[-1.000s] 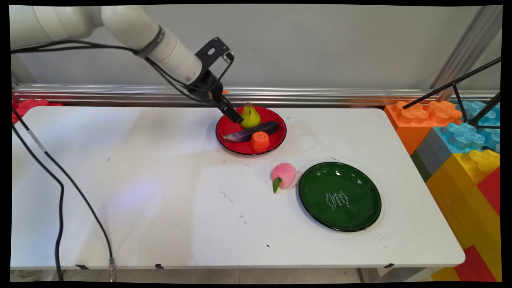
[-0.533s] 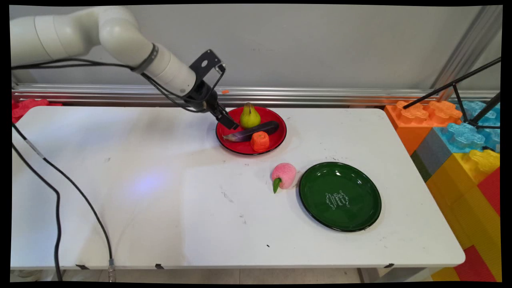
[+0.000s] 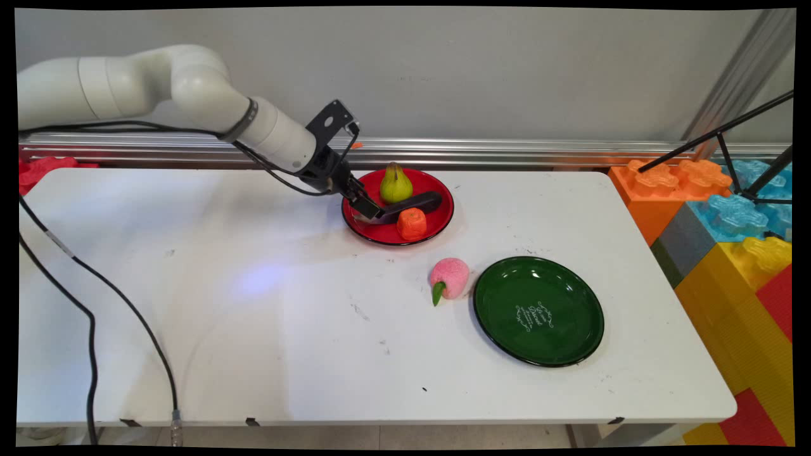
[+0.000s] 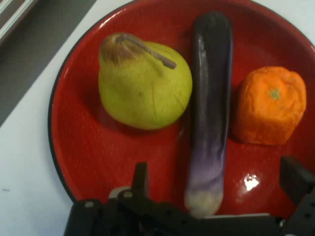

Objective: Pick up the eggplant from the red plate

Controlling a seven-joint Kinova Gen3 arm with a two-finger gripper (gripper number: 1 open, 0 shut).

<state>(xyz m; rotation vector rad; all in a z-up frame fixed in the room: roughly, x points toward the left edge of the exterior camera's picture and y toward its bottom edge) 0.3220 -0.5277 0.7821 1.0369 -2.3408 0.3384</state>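
Black two-finger gripper [image 3: 366, 207] on the white arm [image 3: 190, 95] is positioned low over the left portion of the round red plate [image 3: 437, 225], at the pale end of the long purple eggplant [image 3: 412, 204]. In the main view, the red plate sits on the white table [image 3: 253, 316] near its far edge and carries three items: a yellow-green pear [image 3: 396, 184] standing upright at the back, the eggplant lying across the middle, and an orange block-shaped fruit [image 3: 412, 223] at the front, just beside the eggplant. A pink peach with a green leaf [image 3: 448, 278] lies on the table between the two plates, just beside the left rim of the round dark green plate [image 3: 538, 310], which bears white lettering. Large coloured building blocks [image 3: 728, 215] stand at the table's right end, and black cables [image 3: 95, 304] hang from the arm across the table's left side. In the hand view, the fingers [image 4: 141, 178] are spread apart, one on each side of the eggplant's [image 4: 210, 108] pale lower end; the jaws stand released and neither finger touches the eggplant. The pear [image 4: 142, 83] lies to the left of the eggplant, touching or nearly touching it, with its brown stem pointing right. The orange fruit [image 4: 269, 105] rests to the right of the eggplant. All three rest on the red plate [image 4: 93, 147].
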